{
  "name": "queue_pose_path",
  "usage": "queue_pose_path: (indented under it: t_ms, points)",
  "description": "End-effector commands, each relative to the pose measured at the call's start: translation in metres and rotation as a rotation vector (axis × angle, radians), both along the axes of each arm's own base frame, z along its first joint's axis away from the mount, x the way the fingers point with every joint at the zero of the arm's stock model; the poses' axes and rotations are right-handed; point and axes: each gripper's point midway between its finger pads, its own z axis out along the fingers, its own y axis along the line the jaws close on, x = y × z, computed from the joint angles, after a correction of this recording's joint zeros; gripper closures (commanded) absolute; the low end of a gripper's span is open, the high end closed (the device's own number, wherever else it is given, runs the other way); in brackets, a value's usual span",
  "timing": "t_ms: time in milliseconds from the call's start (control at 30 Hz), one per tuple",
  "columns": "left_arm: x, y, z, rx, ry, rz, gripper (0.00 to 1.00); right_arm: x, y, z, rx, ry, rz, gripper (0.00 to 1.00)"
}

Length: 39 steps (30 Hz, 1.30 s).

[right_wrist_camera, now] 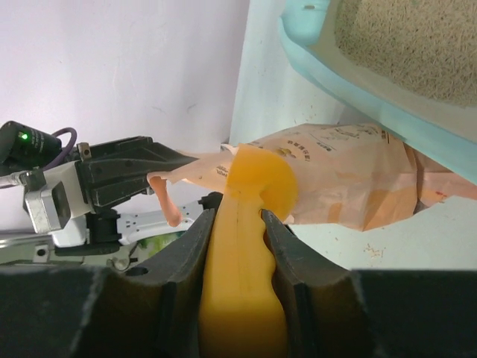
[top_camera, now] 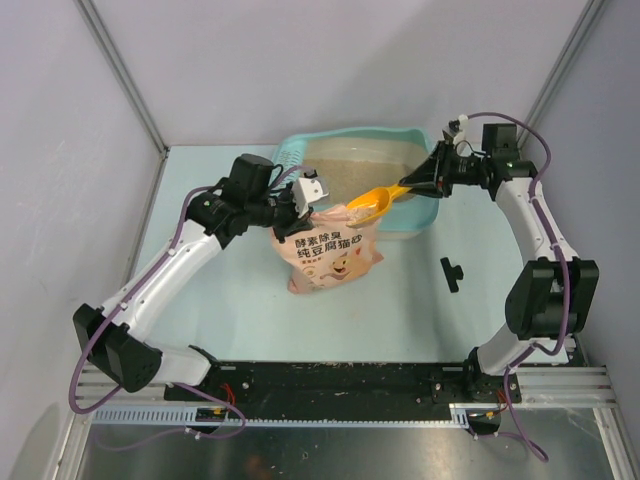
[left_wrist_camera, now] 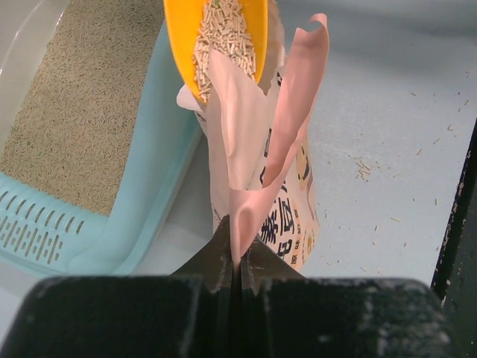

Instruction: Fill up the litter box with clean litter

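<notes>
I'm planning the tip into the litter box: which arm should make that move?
Right. The right hand grips the loaded orange scoop beside the litter box; the left hand is shut on the bag flap.

The right gripper (right_wrist_camera: 238,216) has both fingers pressed against the handle of an orange scoop (right_wrist_camera: 242,283), whose bowl sits at the open mouth of a pink bag (right_wrist_camera: 343,179). The left gripper (right_wrist_camera: 160,175), black, pinches the bag's torn top edge. Just on the far side of the bag stands the teal litter box (right_wrist_camera: 358,89), with beige litter (right_wrist_camera: 417,37) lying inside it.
</notes>
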Motion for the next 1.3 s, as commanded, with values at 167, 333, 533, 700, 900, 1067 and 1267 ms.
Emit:
queue_pose_path:
  t_ms: [167,333,533,700,900,1067,1267]
  points:
    - [0.011,-0.013,0.080,-0.148,-0.223,-0.029,1.00,0.007,-0.022,-0.016,0.139,0.143,0.027,1.00]
    - [0.013,-0.012,0.079,-0.139,-0.231,-0.022,1.00,0.007,-0.026,-0.019,0.160,0.158,0.040,1.00]
    - [0.016,-0.011,0.076,-0.130,-0.233,-0.017,1.00,0.007,-0.028,-0.017,0.180,0.155,0.054,1.00]
    - [0.018,-0.010,0.074,-0.118,-0.238,-0.012,1.00,0.015,-0.028,-0.004,0.225,0.141,0.069,1.00]
    - [0.022,-0.010,0.067,-0.099,-0.236,-0.006,1.00,0.029,-0.030,0.003,0.260,0.129,0.072,1.00]
    - [0.027,-0.008,0.063,-0.080,-0.242,0.011,1.00,0.049,-0.035,0.003,0.282,0.144,0.052,1.00]
    - [0.037,-0.012,0.057,-0.062,-0.234,0.012,1.00,0.076,-0.042,0.007,0.289,0.108,0.053,1.00]
